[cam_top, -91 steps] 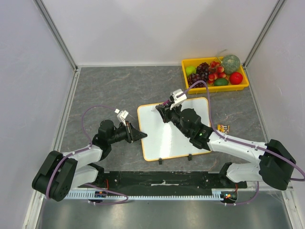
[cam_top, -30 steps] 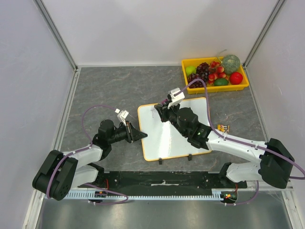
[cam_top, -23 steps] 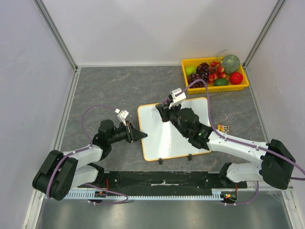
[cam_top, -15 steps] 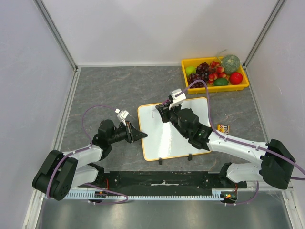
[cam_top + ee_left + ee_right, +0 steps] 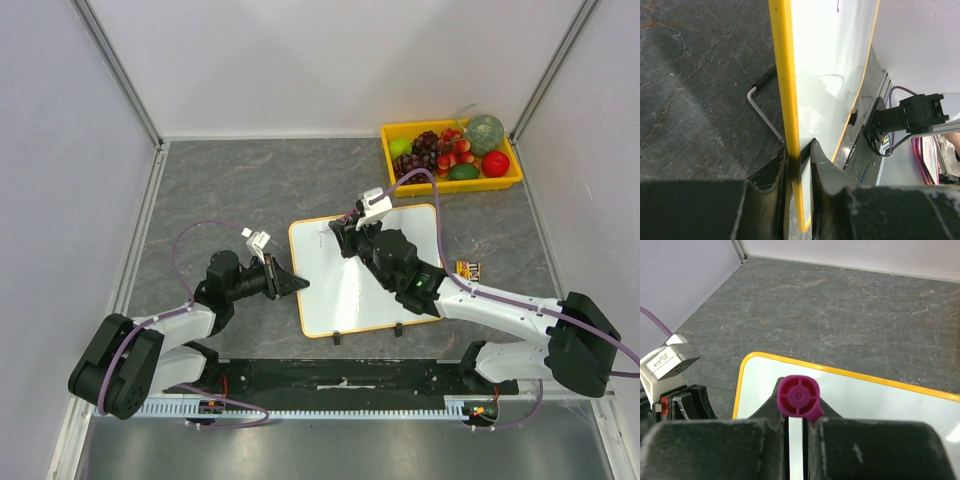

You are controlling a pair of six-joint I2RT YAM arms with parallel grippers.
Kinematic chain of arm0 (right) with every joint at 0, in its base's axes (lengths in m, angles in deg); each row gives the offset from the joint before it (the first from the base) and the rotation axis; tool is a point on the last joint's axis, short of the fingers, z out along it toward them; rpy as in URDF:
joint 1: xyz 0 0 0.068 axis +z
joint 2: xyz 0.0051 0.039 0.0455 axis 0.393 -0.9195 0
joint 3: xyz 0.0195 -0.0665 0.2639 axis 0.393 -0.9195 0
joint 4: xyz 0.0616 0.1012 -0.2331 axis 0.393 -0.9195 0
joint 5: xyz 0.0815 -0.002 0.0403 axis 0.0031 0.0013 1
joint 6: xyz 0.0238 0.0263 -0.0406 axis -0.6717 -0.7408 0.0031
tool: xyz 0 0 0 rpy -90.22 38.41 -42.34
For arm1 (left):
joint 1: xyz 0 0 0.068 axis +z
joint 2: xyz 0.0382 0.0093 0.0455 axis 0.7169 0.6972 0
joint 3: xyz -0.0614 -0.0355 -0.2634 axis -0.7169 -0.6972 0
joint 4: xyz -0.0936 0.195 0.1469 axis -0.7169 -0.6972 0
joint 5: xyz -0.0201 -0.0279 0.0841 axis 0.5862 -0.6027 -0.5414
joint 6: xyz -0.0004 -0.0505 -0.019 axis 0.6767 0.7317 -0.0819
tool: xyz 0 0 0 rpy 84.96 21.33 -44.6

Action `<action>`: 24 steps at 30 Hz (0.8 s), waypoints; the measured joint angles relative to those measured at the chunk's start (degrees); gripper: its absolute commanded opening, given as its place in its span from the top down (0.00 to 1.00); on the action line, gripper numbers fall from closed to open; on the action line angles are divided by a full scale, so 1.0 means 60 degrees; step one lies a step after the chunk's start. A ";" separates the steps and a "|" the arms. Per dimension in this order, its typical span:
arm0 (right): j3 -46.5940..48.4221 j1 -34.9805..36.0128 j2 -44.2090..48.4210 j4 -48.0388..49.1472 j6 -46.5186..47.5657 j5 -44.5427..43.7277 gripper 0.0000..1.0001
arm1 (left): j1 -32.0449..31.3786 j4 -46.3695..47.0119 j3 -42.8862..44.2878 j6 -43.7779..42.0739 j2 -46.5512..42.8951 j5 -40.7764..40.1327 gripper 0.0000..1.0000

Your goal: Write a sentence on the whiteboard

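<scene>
- At the whiteboard's (image 5: 335, 290) left edge, I am clamping the left gripper (image 5: 298, 284) on the orange frame (image 5: 790, 100). The wrist view is showing both jaws pressed against the rim, so the board, propped up at a slant on the table, is being steadied there.
- Over the whiteboard's far left corner, I am gripping a purple marker (image 5: 798, 397) in the right gripper (image 5: 796, 426). Its jaws are clenched tight round the barrel and the butt end is facing the wrist camera. The tip is hidden below, so I cannot tell whether it is touching the surface.
- A small purple stroke (image 5: 837, 6) is showing near that corner, so I am judging the sentence as barely begun, with almost the whole white face left to fill.
- To do this well, I am planning to press lightly, hold the marker square to the board and travel in a straight line toward the whiteboard's right edge, leaving room for further lines toward its near edge.
- I am watching the left clamp, because too hard a push from the pen could slide or tip the board.
- The whiteboard's bent metal support leg is behind the board, beside the left jaws, and I am taking care not to nudge it.
</scene>
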 measured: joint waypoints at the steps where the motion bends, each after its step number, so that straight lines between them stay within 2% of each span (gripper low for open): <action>1: -0.0015 0.0004 0.0004 0.0000 -0.0011 -0.0018 1.00 | 0.0000 0.0000 0.0000 0.0000 0.0000 0.0000 0.98; 24: -0.0645 0.0011 0.0645 -0.0244 -0.0266 0.0095 1.00 | 0.0000 -0.0007 0.0004 0.0000 0.0018 0.0000 0.98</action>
